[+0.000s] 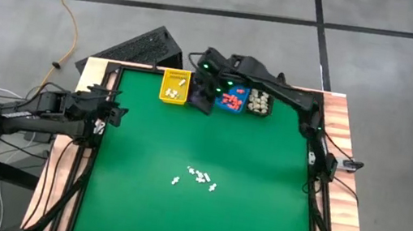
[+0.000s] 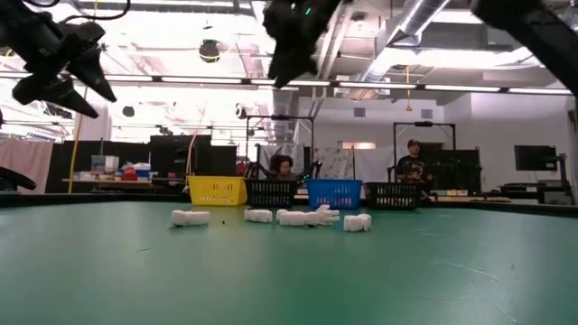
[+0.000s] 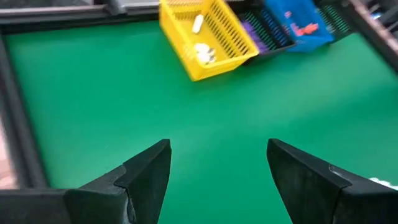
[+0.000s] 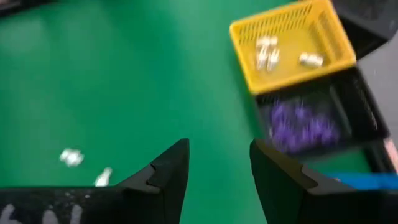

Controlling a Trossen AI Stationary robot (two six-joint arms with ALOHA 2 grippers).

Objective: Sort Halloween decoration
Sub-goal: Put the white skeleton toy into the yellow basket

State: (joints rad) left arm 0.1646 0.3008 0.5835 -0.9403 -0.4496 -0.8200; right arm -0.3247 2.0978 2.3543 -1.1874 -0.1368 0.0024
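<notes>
Several white Halloween decoration pieces (image 1: 197, 176) lie loose on the green mat near the table's middle; the low view shows them in a row (image 2: 271, 217). More white pieces lie in the yellow bin (image 1: 175, 86), purple ones in the black bin (image 4: 305, 121), red ones in the blue bin (image 1: 232, 100) and cream ones in the far-right black bin (image 1: 258, 102). My right gripper (image 1: 202, 98) hangs open above the purple pieces' bin, nothing between its fingers (image 4: 165, 171). My left gripper (image 1: 113, 111) waits open above the table's left edge.
The four bins stand side by side along the table's far edge. A black frame (image 1: 94, 156) runs around the mat. A dark keyboard-like object (image 1: 134, 47) lies beyond the far-left corner. People (image 2: 414, 162) show in the room behind. Bare green mat surrounds the loose pieces.
</notes>
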